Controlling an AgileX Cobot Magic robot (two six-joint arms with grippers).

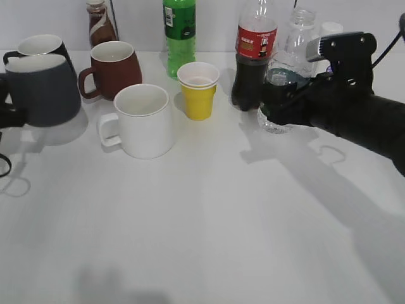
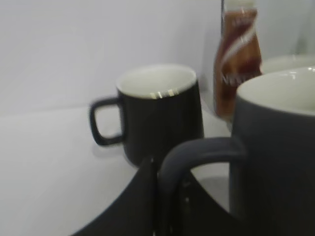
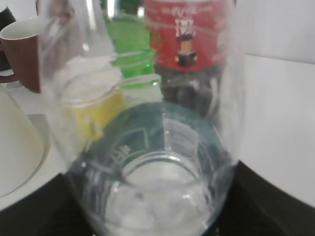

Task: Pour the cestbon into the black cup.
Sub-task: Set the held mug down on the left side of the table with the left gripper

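The black cup point(image 1: 44, 88) is a matte charcoal mug with a white inside, at the far left of the exterior view. My left gripper point(image 1: 5, 109) is shut on its loop handle and holds it upright, well above the table. The left wrist view shows the cup point(image 2: 275, 147) close up, with the jaws point(image 2: 167, 196) clamped on the handle. The cestbon point(image 1: 288, 60), a clear bottle with a dark green band, stands upright at the right. My right gripper point(image 1: 285, 101) is shut around its body. It fills the right wrist view point(image 3: 157, 147), between the jaws point(image 3: 157, 216).
A glossy black mug point(image 1: 41, 44) stands behind the held cup. A maroon mug point(image 1: 114, 66), a white mug point(image 1: 144, 120) and a yellow paper cup point(image 1: 199, 92) stand mid-table. A green soda bottle point(image 1: 180, 31), a cola bottle point(image 1: 253, 57) and a brown bottle point(image 1: 100, 25) stand at the back.
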